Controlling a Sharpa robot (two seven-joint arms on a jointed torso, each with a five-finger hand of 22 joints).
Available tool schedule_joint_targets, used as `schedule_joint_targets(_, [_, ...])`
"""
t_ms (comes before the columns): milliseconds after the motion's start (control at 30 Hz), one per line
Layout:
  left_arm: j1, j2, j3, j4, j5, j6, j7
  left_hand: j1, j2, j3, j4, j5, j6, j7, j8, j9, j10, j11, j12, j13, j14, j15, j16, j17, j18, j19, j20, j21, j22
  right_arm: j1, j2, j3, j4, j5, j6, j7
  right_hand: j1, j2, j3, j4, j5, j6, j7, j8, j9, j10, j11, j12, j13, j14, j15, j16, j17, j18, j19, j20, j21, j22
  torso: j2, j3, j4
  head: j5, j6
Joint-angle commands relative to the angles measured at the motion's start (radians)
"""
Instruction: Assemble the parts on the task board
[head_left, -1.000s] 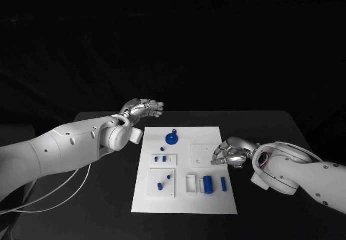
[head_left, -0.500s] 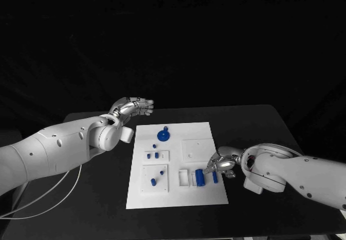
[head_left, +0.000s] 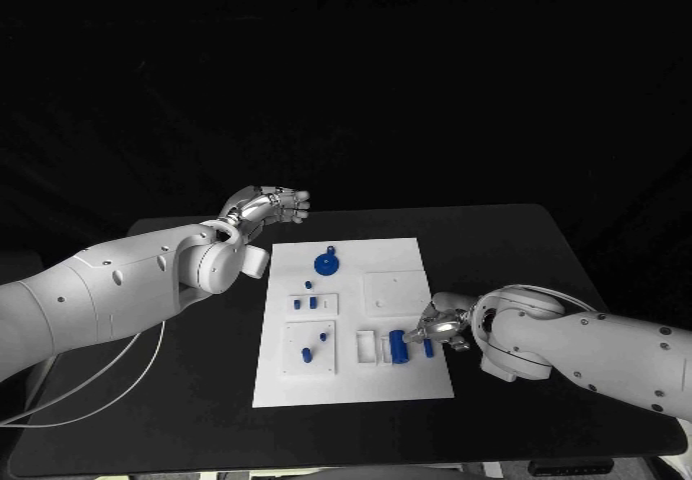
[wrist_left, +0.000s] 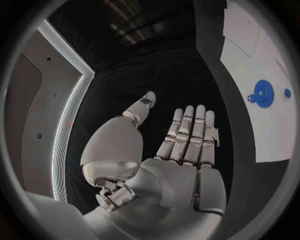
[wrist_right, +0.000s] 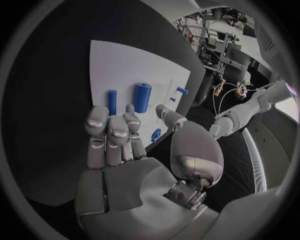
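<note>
The white task board (head_left: 378, 385) lay flat in the middle of the black bench (head_left: 548, 260), its long side running away from the robot. On it sat the blue parts: a round gear-like disc (head_left: 327, 264) toward the far end, two small pegs (head_left: 303, 301) standing in a square plate near the board's left edge, two more small pieces (head_left: 313, 347) in the plate above that, and — at the near right — a thick cylinder (head_left: 398, 346) with a slim bar (head_left: 428, 346) just beside it. The left robot hand (head_left: 270, 207) hovered off the board's far left corner, well apart from every part; in the left wrist view its fingers (wrist_left: 190, 132) were straight and side by side, the thumb held apart, with nothing in its grasp. The right robot hand (head_left: 441, 325) hung at the board's right edge, just beside the slim bar. In the right wrist view its fingers (wrist_right: 110, 132) curled slightly above the bar and the cylinder — the thumb stood off to the side, and no part was gripped, though whether a fingertip touched the bar could not be told.
</note>
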Motion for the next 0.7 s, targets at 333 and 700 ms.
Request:
schedule_joint_targets(333, [0.000, -0.006, 0.000, 0.014, 0.007, 0.011, 0.008, -0.014, 0.003, -0.006, 0.004, -0.006, 0.001, 0.012, 0.002, -0.001, 0.001, 0.001, 0.003, -0.001, 0.003, -0.001, -0.003, 0.001, 0.019, 0.008, 0.002, -0.005, 0.002, -0.032, 0.046, -0.001, -0.038, -0.010, 0.017, -0.011, -0.009, -0.007, 0.005, 0.014, -0.020, 0.027, 0.006, 0.002, 0.005, 0.002, -0.008, -0.005, 0.002, 0.001, -0.010, -0.002, 0.003, 0.102, -0.004, -0.005, 0.009, 0.017, 0.001, -0.0008, -0.0016, 0.018, -0.007])
schedule_joint_targets(700, [0.000, -0.008, 0.000, 0.020, 0.007, 0.011, 0.007, -0.014, 0.003, -0.006, 0.004, -0.006, 0.001, 0.012, 0.002, -0.001, 0.001, 0.001, 0.002, -0.001, 0.003, -0.001, -0.003, 0.002, 0.019, 0.008, 0.001, -0.005, 0.002, -0.046, 0.065, -0.001, -0.055, -0.006, 0.011, -0.018, -0.009, -0.006, 0.005, 0.014, -0.021, 0.028, 0.005, 0.001, 0.006, 0.002, -0.008, -0.005, 0.002, 0.001, -0.011, -0.002, 0.003, 0.102, -0.005, -0.005, 0.009, 0.017, 0.002, 0.0003, -0.0027, 0.026, -0.010])
